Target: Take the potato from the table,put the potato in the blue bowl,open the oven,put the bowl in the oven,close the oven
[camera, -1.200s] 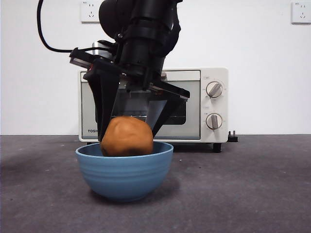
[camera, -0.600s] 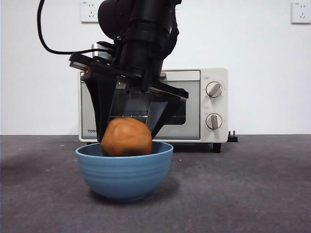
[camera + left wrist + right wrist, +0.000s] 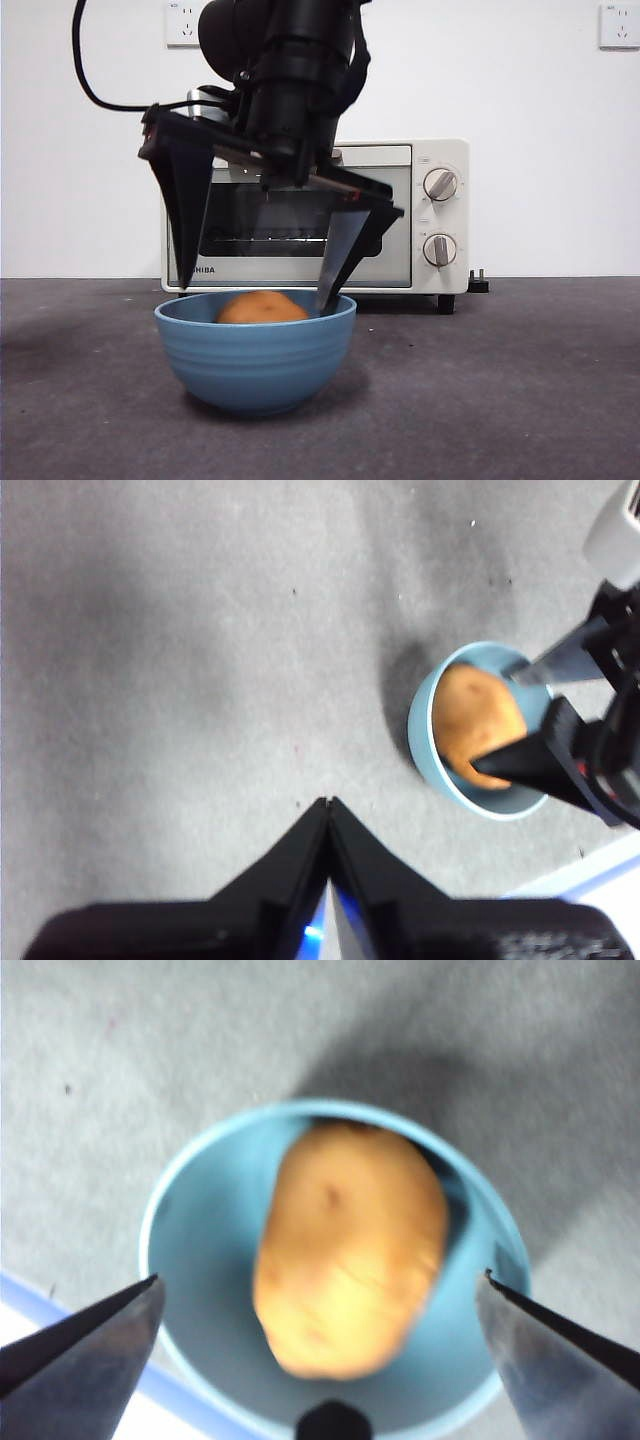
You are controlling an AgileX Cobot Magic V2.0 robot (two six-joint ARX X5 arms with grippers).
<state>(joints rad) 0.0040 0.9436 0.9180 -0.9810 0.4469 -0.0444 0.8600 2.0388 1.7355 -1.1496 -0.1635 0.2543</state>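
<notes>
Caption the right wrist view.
Right gripper open above the potato lying in the blue bowl.

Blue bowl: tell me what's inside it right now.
The potato lies loose in the blue bowl, with the right gripper open above it, jaws apart from it. The bowl's floor under the potato is covered.
</notes>
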